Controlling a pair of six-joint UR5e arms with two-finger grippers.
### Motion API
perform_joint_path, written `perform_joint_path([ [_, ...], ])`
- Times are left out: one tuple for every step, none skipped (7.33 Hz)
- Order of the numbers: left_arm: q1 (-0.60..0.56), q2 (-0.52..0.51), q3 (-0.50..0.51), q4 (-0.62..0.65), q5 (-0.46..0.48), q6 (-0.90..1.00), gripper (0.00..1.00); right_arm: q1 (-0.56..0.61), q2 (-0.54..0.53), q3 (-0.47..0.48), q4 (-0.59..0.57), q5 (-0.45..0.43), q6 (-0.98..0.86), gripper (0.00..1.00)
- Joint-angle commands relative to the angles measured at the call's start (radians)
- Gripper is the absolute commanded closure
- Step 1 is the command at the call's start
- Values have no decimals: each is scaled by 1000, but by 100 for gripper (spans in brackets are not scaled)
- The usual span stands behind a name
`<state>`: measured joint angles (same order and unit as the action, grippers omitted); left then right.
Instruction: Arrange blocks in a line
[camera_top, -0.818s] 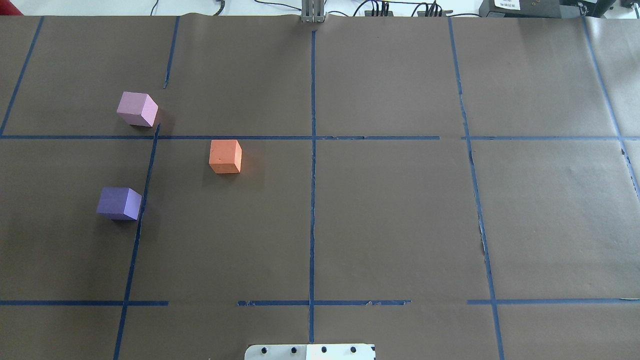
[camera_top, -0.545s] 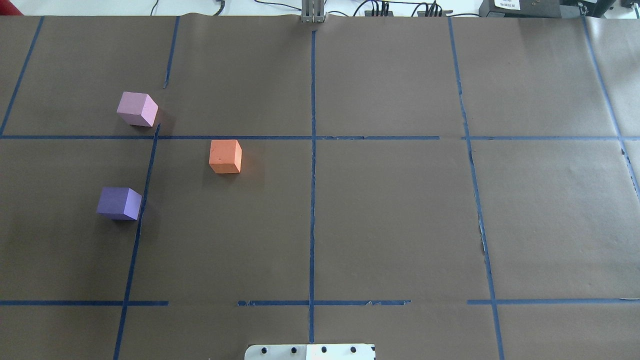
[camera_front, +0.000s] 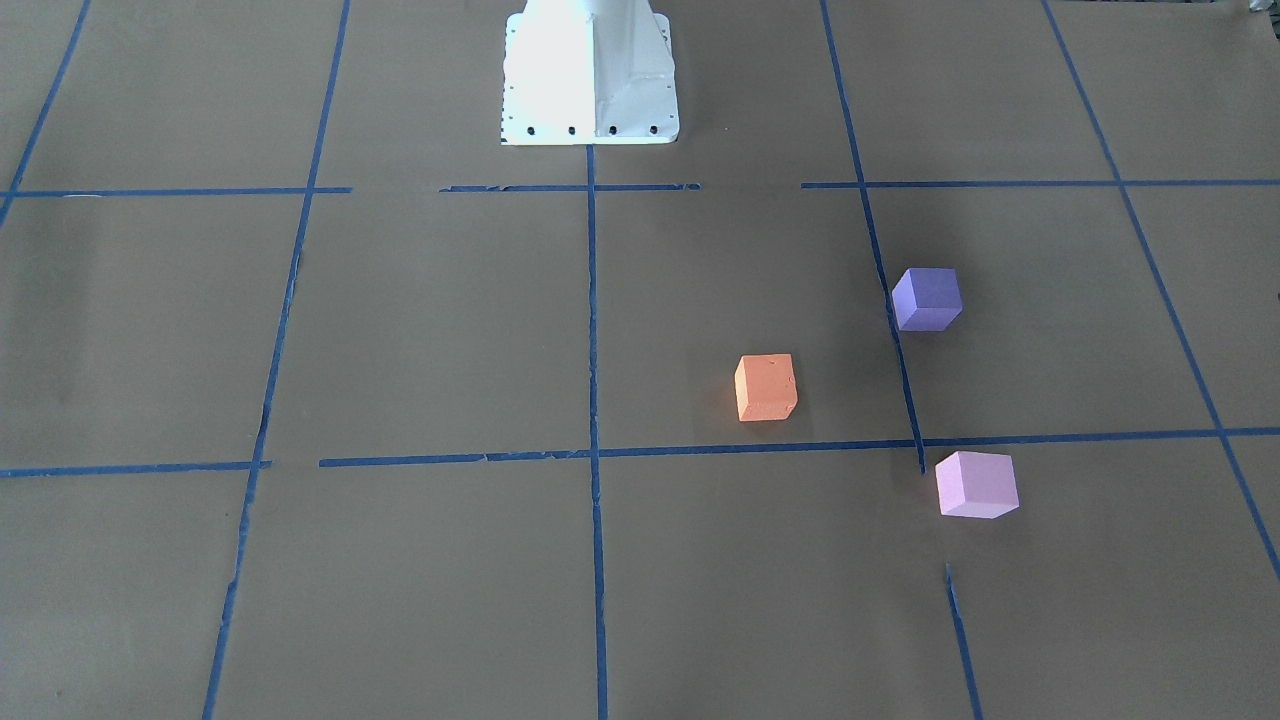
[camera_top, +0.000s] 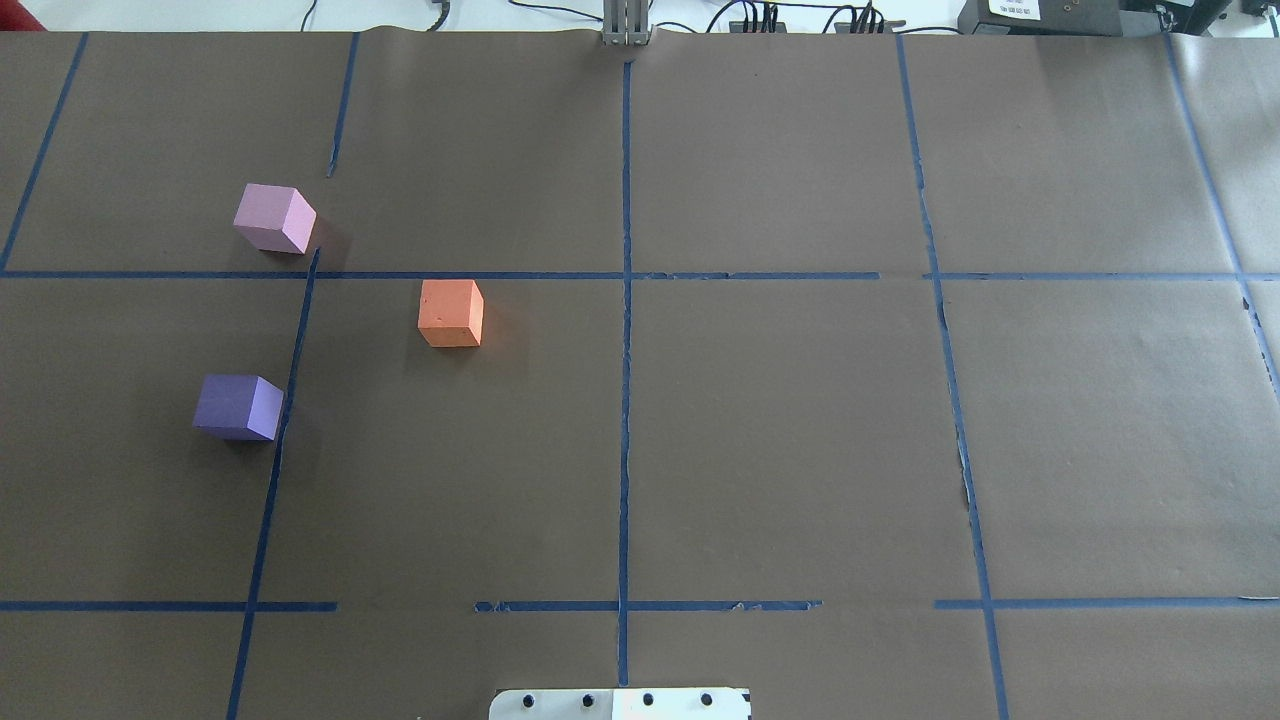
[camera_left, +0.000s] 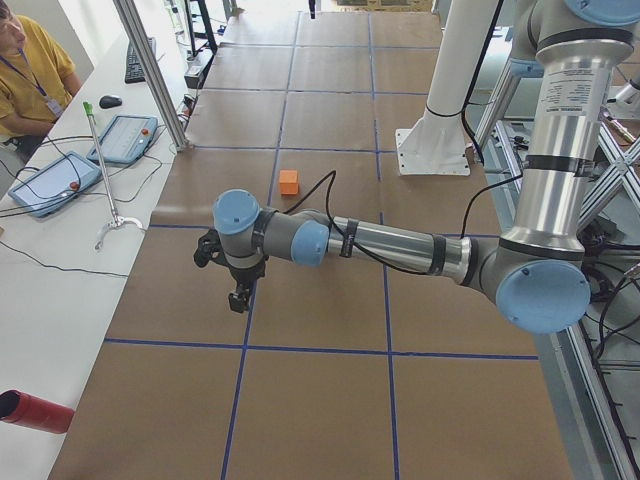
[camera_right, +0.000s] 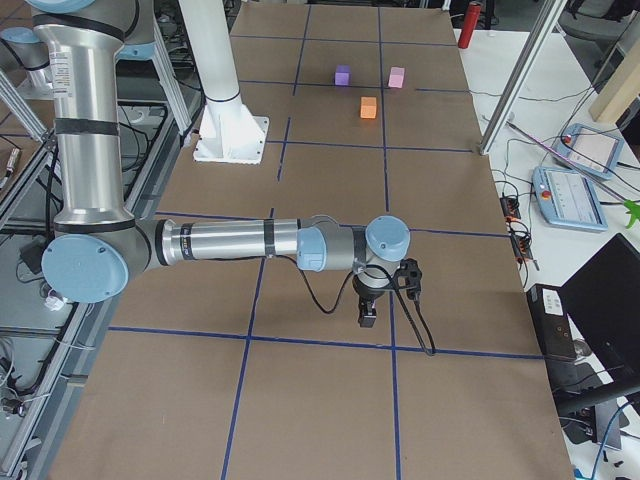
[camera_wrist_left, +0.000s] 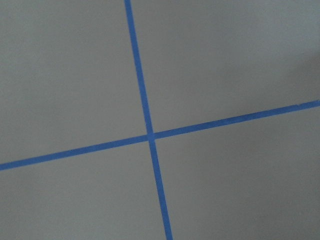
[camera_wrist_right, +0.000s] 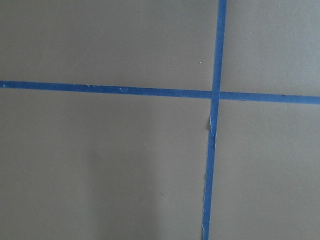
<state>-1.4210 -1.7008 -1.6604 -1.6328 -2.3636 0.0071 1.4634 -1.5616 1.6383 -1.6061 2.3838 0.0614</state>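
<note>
Three foam blocks rest apart on the brown paper-covered table. The orange block (camera_top: 451, 313) (camera_front: 766, 387) (camera_right: 368, 107) (camera_left: 289, 181) lies nearest the centre line. The violet-purple block (camera_top: 239, 407) (camera_front: 927, 298) (camera_right: 342, 74) and the pale pink-lilac block (camera_top: 274, 218) (camera_front: 976, 484) (camera_right: 396, 77) lie further out on my left side. My left gripper (camera_left: 238, 297) shows only in the exterior left view, hanging above the table. My right gripper (camera_right: 367, 315) shows only in the exterior right view, far from the blocks. I cannot tell whether either is open or shut.
Blue tape lines (camera_top: 626, 350) divide the table into a grid. My white base plate (camera_front: 588, 75) stands at the table's near edge. Tablets, cables and a red cylinder (camera_right: 472, 17) lie on the operators' bench. An operator (camera_left: 30, 75) sits there.
</note>
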Motion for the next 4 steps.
perform_joint_path([
  [225,-142,-42,2,4,-319,0,0,0,2,0,0,0,0],
  [305,-228,-35,1,7,-574,0,0,0,0,0,0,0,0],
  [374,-290,-44,-13,23,-666,0,0,0,0,0,0,0,0],
  [474,-365,-32,-18,126,-814,0,0,0,2,0,0,0,0],
])
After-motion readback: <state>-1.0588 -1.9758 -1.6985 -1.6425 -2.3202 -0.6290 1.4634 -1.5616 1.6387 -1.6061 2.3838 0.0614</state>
